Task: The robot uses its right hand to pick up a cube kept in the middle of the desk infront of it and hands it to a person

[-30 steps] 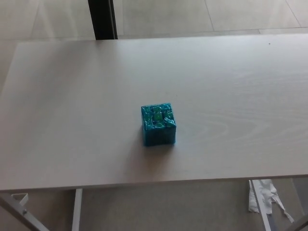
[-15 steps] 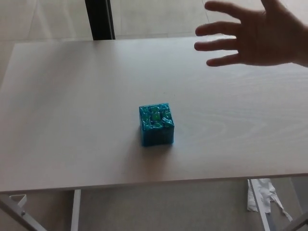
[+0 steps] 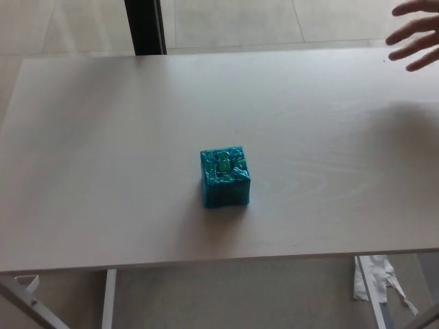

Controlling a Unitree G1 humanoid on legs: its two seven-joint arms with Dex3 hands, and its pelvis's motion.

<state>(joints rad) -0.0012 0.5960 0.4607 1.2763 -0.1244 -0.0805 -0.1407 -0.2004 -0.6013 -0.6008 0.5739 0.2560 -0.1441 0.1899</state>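
The blue-green cube (image 3: 226, 176) sits alone mid-desk (image 3: 103, 137), neither robot hand is visible so their fingers cannot be judged, and the right hand should probably descend squarely over the cube, clear of the person's fingers (image 3: 415, 38) at far right.

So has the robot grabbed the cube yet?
Not yet. Nothing looks done: the cube sits alone mid-desk, and neither robot hand shows. A person's hand shows at the far right edge. Left to do: reaching, picking up, handing over.
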